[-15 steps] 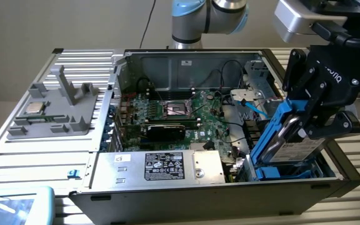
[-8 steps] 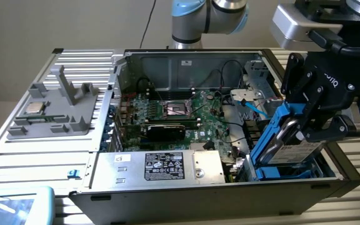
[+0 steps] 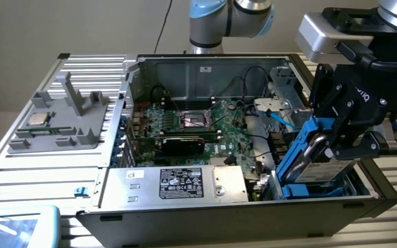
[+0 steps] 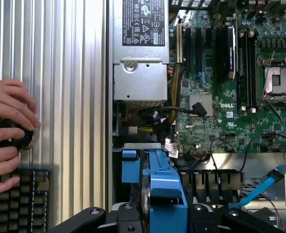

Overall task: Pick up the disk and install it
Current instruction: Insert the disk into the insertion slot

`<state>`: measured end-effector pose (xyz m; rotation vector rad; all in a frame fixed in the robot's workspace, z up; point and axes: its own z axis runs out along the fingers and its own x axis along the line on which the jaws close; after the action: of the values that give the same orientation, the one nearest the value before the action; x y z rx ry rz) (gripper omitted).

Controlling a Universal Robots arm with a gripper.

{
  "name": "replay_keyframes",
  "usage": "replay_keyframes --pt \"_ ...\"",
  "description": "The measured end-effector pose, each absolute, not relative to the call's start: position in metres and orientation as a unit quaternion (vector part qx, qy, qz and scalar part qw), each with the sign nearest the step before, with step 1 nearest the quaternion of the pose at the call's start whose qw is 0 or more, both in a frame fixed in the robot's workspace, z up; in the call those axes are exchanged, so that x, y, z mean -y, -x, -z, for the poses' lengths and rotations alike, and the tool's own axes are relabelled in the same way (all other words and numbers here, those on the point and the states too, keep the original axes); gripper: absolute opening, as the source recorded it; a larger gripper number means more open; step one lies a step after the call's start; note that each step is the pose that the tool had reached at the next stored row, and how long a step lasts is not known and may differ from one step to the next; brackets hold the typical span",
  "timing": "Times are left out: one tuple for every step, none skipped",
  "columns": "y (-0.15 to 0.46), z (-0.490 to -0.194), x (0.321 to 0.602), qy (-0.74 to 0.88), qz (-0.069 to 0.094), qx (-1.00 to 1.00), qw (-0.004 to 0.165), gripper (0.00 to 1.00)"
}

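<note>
The arm comes down from above at the exterior view's right, its wrist bent so that the claw [image 3: 347, 147] points steeply down into the open computer case [image 3: 254, 212]. The claw is clenched on the disk [image 3: 316, 160], its black fingers [image 3: 364, 144] pressing the blue bracket from both sides. The disk stands on edge, tilted, with its lower end directly below the claw at the blue drive bay [image 3: 322, 190]; whether it is seated there cannot be told.

In the wrist view the disk [image 4: 165, 189] sits between the fingers of the claw [image 4: 165, 221]. The motherboard [image 4: 230, 97] and the power supply [image 4: 140, 53] lie beyond the claw, inside the case. Outside the case, well apart from the claw, a person's hands [image 4: 7, 131] hold a round black object [image 4: 14, 136] beside a keyboard [image 4: 17, 201].
</note>
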<state>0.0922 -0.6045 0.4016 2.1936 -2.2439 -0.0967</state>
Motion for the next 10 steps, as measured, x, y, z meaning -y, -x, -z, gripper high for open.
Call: replay_keyframes --pt "-0.0923 -0.4008 0.6045 -0.699 0.031 0.715 0.001 0.37" --pt "-0.0924 -0.4001 0.6045 -0.699 0.031 0.715 0.001 0.37" --pt "-0.0924 -0.3993 0.6045 -0.699 0.031 0.715 0.001 0.37" --pt "-0.0925 -0.3986 0.6045 -0.699 0.031 0.715 0.001 0.37" --pt "-0.0926 -0.398 0.6045 -0.699 0.031 0.715 0.001 0.37" --pt "-0.0926 -0.3976 0.6045 -0.699 0.031 0.715 0.001 0.37" --pt "-0.0927 -0.3972 0.6045 -0.699 0.031 0.715 0.001 0.37" --pt "-0.0928 -0.3967 0.6045 -0.699 0.031 0.715 0.001 0.37" --pt "-0.0929 -0.3963 0.6045 -0.699 0.031 0.715 0.001 0.37" --pt "-0.0929 -0.3961 0.6045 -0.699 0.031 0.715 0.002 0.37"
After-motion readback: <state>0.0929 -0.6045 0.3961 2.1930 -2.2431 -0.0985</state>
